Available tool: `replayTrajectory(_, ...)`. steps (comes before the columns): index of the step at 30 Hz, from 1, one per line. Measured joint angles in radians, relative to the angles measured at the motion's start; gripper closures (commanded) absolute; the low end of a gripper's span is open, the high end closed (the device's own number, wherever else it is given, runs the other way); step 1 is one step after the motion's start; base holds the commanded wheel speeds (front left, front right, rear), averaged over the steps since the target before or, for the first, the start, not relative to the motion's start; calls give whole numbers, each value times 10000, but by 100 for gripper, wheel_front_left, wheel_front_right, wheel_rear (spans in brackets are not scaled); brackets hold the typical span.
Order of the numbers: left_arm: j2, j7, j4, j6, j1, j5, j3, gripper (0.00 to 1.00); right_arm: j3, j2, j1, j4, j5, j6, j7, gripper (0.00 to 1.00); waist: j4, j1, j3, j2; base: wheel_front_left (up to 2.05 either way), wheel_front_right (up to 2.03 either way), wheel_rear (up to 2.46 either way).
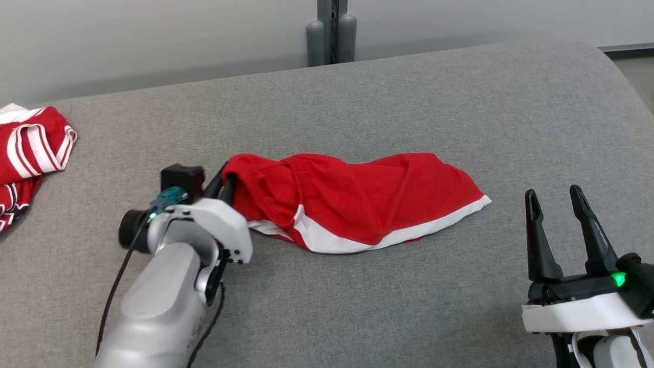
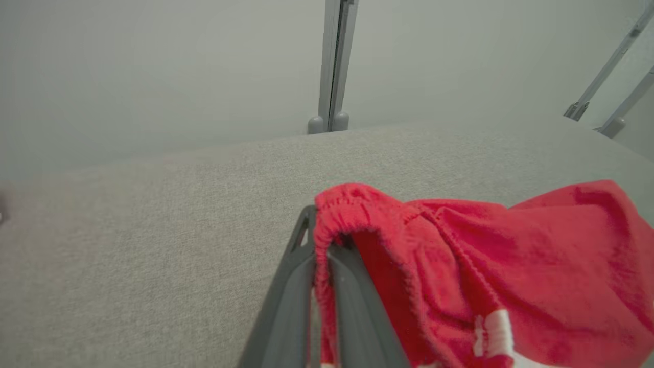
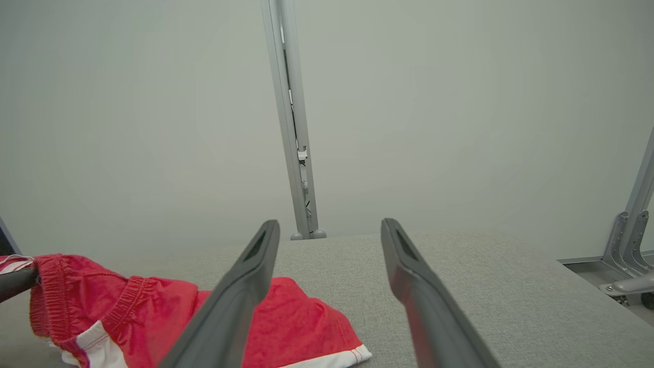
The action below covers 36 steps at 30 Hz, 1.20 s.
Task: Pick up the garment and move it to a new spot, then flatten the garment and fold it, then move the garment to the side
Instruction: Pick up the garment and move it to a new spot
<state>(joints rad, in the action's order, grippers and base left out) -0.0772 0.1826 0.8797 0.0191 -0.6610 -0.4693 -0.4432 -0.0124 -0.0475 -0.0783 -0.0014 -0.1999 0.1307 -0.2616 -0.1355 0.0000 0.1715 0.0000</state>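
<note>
The left gripper (image 1: 226,183) pinches the waistband of the red shorts (image 1: 357,204) on the grey cushion (image 1: 409,102), while the right gripper (image 1: 556,197) hangs spread and empty.

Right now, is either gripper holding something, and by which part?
The left gripper is shut on the red shorts, pinching the elastic waistband. The right gripper is open and holds nothing.

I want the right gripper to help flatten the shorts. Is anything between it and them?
Nothing visible does. Only bare grey fabric surface lies between the open right gripper and the near, white-trimmed end of the red shorts.
</note>
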Motion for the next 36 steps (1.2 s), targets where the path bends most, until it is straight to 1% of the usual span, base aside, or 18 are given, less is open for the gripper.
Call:
replayTrajectory(3, -42, 284, 723, 2, -1, -163, 176, 100, 54, 2, -3, 15, 84, 0, 0, 0, 55, 0, -28, 0, 0, 0, 0)
replayTrajectory(4, -29, 347, 907, -10, -2, -180, 213, 90, 59, 0, -6, 17, 121, 0, 0, 0, 84, 0, -45, 0, 0, 0, 0)
replayTrajectory(5, -17, 412, 1080, -44, -1, -238, 234, 65, 59, 2, -10, 21, 150, 0, 0, 0, 117, 0, -64, 0, 0, 0, 0)
replayTrajectory(6, -17, 487, 1237, -109, -1, -257, 245, 51, 63, 0, -10, 25, 161, 0, 0, 0, 154, 0, -87, 0, 0, 0, 0)
replayTrajectory(7, -15, 554, 1360, -173, 0, -259, 255, 12, 61, 2, -12, 27, 178, 0, 0, 0, 193, 0, -111, 0, 0, 0, 0)
replayTrajectory(8, -12, 604, 1461, -221, 2, -263, 259, 0, 59, 4, -16, 33, 201, 0, 0, 0, 231, 0, -136, 0, 0, 0, 0)
replayTrajectory(13, 35, 748, 1739, -458, 161, -360, 380, 0, 100, 4, -18, 61, 282, 0, 0, 0, 439, 0, -297, 0, 0, 0, 0)
replayTrajectory(17, 63, 779, 1651, -502, 472, -431, 546, 0, 159, 4, 30, 81, 334, 0, 0, 0, 591, 0, -394, 0, 0, 0, 0)
replayTrajectory(18, 40, 792, 1097, -445, 696, -431, 849, 0, 205, 6, 81, 104, 343, 0, 0, 0, 694, 0, -462, 0, 0, 0, 0)
replayTrajectory(21, 52, 815, 151, -437, 1219, -295, 1237, 0, 286, 2, 114, 130, 418, 0, 0, 0, 834, 0, -548, 0, 0, 0, 0)
replayTrajectory(28, 113, 817, -2253, -314, 2837, 562, 2107, 0, 372, 4, 137, 228, 669, 0, 0, 0, 1055, 0, -850, 0, 0, 0, 0)
replayTrajectory(33, 174, 817, -3344, -359, 3813, 1099, 2445, 0, 485, 2, 264, 272, 761, 0, 0, 0, 1154, 0, -1089, 0, 0, 0, 0)
replayTrajectory(34, 205, 817, -3833, -362, 4274, 1279, 2619, 0, 531, 2, 328, 286, 790, 0, 0, 0, 1205, 0, -1226, 0, 0, 0, 0)
replayTrajectory(36, 221, 817, -4061, -370, 4495, 1338, 2719, 0, 550, 2, 376, 290, 807, 0, 0, 0, 1230, 0, -1297, 0, 0, 0, 0)
